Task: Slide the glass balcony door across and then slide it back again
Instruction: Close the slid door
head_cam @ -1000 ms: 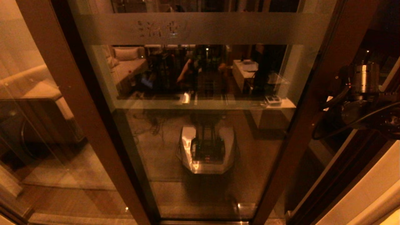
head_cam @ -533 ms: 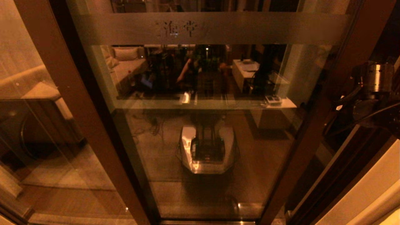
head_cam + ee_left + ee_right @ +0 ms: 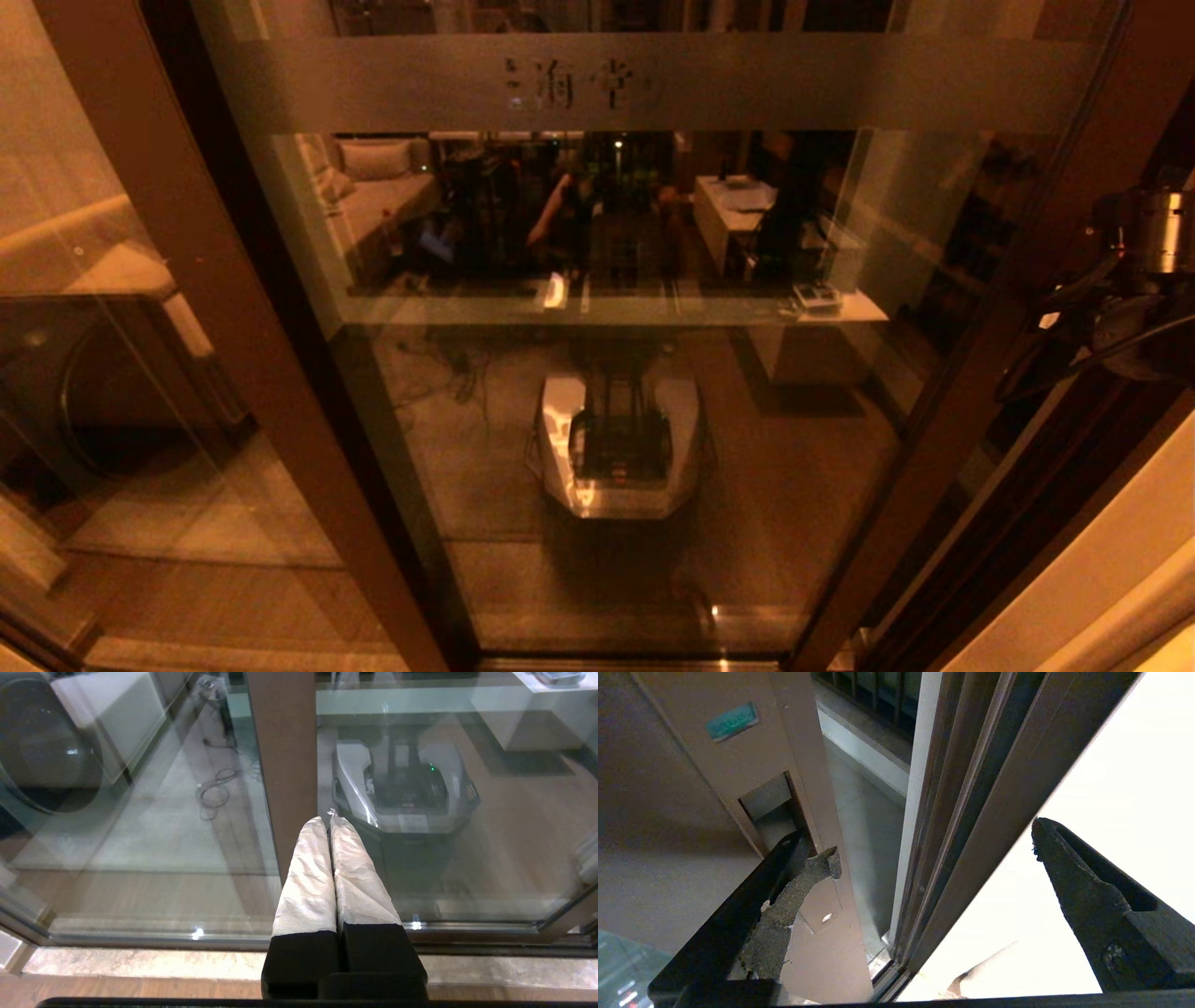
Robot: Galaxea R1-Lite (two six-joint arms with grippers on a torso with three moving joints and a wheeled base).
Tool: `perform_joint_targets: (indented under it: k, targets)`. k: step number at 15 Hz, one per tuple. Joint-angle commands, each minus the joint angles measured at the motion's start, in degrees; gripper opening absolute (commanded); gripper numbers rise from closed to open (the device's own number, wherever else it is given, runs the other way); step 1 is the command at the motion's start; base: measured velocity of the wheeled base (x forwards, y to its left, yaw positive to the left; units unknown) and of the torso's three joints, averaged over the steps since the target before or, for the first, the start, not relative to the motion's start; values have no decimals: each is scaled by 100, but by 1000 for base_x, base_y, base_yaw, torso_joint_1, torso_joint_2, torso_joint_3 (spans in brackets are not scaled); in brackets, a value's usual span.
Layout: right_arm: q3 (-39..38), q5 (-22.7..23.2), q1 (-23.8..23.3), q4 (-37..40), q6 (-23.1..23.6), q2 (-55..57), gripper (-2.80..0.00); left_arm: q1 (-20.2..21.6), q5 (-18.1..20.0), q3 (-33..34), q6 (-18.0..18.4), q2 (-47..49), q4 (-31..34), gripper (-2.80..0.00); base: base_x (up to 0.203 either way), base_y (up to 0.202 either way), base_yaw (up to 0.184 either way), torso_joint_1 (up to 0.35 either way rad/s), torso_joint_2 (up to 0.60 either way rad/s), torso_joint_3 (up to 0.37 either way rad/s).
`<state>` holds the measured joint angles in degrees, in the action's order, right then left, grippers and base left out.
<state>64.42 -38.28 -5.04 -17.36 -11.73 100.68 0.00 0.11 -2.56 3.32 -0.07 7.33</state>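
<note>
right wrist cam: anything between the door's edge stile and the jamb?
Nothing solid. In the right wrist view, the door stile and the jamb are separated by an open gap showing balcony floor. The right gripper straddles it, one finger at the stile's recess.

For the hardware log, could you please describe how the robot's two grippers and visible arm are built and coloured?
The left gripper has black fingers wrapped in whitish tape. The right gripper has black wedge-shaped fingers, one with worn grey padding. The right arm shows a silver cylindrical joint and black cables.
</note>
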Motion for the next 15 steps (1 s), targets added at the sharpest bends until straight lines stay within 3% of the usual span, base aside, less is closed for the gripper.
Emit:
perform_joint_targets:
  k: [1,15]
  targets:
    - [0,133,-192,22,9,-5,0,0,-2,1,2,-1,6,-280,0,0,0,0,0,0]
    - [-555,840,-764,-1116,675,-67,0,-2,-2,1,2,-1,6,-280,0,0,0,0,0,0]
